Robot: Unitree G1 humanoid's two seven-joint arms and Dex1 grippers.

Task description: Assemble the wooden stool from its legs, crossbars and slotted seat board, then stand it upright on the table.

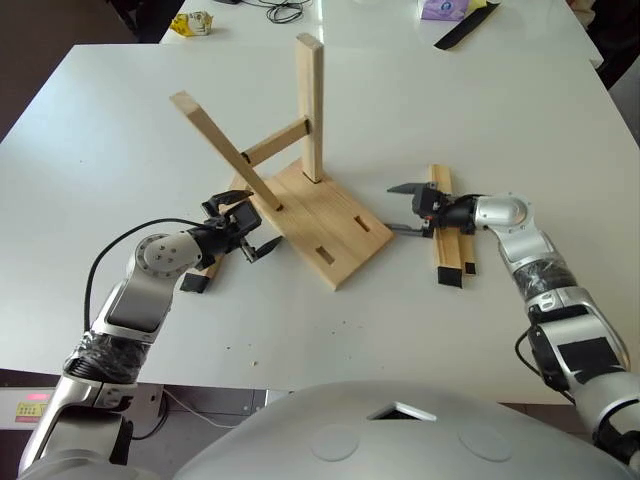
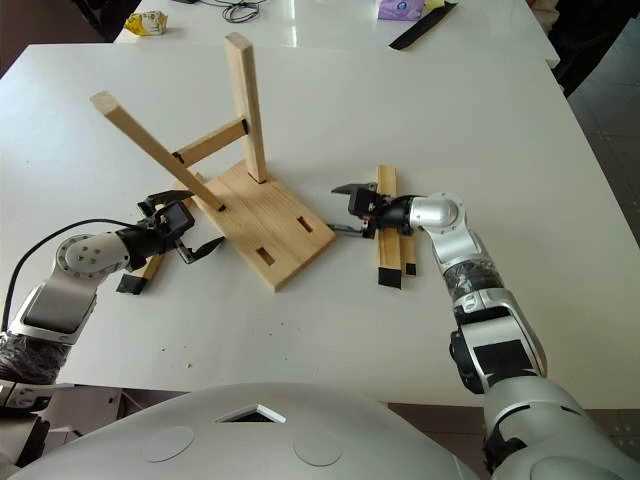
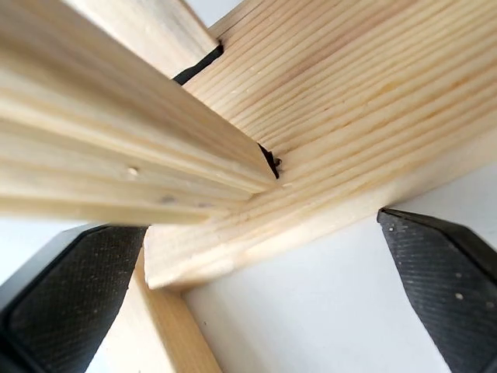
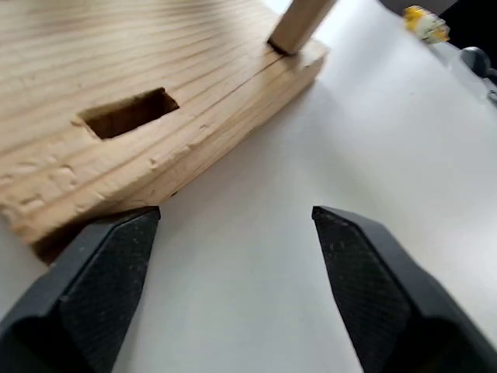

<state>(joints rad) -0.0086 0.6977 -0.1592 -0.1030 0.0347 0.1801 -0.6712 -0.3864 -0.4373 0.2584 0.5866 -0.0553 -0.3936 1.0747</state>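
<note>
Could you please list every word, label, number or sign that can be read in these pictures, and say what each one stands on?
No text can be read anywhere.
On the yellow packet: any print is too small to read.
On the purple packet: any print is too blurred to read.
On the seat board and the upright leg: bare wood, no markings.

Head stereo pair: high, facing forward and down across the white table. Both eyes share the whole scene, seat board and upright leg included, shifted sideways between them. Left wrist camera: pressed close at the board's corner beneath the leaning leg. Right wrist camera: low, close, facing the board's edge and one slot.
</note>
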